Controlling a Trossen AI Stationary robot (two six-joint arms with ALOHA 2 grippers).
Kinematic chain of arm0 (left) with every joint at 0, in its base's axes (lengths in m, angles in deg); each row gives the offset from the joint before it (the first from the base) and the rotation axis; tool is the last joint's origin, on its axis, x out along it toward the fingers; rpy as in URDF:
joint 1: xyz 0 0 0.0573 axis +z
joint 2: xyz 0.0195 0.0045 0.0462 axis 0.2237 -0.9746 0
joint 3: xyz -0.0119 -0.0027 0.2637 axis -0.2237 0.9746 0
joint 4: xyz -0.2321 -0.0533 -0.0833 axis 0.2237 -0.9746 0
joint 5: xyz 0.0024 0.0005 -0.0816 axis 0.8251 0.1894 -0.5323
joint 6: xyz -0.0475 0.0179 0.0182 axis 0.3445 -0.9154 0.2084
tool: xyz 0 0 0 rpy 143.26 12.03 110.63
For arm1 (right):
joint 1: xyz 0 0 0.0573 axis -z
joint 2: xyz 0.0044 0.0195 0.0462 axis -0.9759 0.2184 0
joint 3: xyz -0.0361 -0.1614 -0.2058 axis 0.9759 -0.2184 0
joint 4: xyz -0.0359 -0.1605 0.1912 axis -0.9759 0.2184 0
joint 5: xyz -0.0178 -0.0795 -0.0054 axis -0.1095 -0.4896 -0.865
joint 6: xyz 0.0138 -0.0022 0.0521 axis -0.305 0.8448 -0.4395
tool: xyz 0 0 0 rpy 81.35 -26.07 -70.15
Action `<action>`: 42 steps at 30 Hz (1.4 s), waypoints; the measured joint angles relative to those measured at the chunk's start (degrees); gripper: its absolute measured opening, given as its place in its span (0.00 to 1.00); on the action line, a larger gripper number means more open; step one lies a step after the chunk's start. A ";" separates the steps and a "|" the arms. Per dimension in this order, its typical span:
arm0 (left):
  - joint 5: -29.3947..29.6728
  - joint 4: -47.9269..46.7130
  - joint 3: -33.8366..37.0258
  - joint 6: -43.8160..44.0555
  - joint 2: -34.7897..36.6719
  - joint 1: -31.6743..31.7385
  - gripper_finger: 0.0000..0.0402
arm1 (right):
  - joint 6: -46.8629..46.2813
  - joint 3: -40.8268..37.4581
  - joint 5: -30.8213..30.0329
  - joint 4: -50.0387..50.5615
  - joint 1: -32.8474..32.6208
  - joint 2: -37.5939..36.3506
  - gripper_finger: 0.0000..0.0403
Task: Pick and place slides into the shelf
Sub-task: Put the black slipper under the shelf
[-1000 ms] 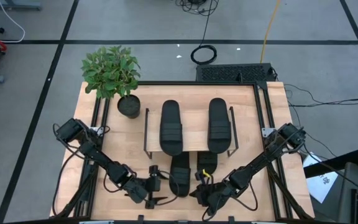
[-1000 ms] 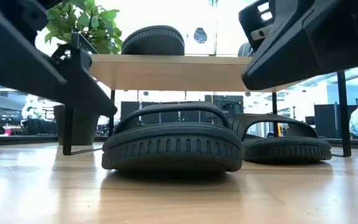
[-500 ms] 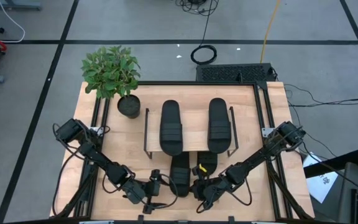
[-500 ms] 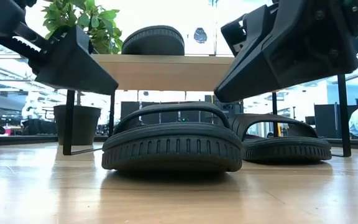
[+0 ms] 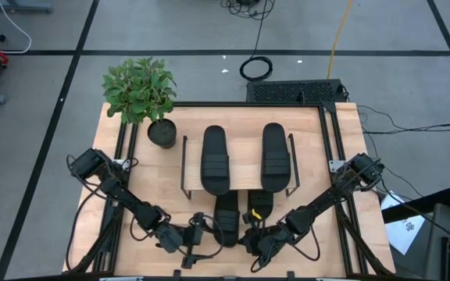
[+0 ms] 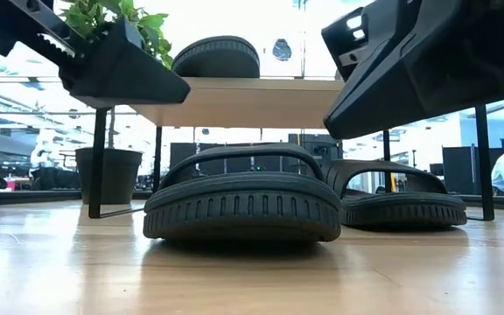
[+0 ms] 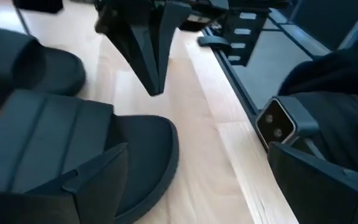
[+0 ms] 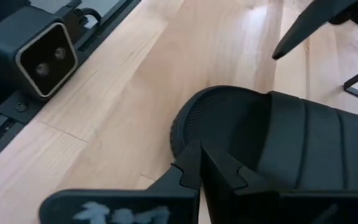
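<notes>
With left gripper (image 5: 197, 236) spread apart beside the front slide (image 5: 226, 218) and right gripper (image 5: 251, 234) pinched together opposite, risks colliding, or shoving the slide crooked under the shelf (image 5: 244, 160).

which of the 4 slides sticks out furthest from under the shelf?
The left lower slide: its end juts well past the shelf top's front edge, between both grippers. The lower right slide sticks out less; the other two lie on top.

A light wooden table (image 5: 131, 168) carries the shelf (image 5: 244, 178), whose top board holds two slides (image 5: 216, 159); two more slides (image 6: 242, 194) lie under it, their toes between both arms' jaws. A plant pot (image 5: 162, 133) stands beyond.
</notes>
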 joint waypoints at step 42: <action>1.21 2.00 0.04 -3.67 -5.72 0.69 0.01 | 0.14 0.00 -4.91 0.04 -2.17 -0.07 0.00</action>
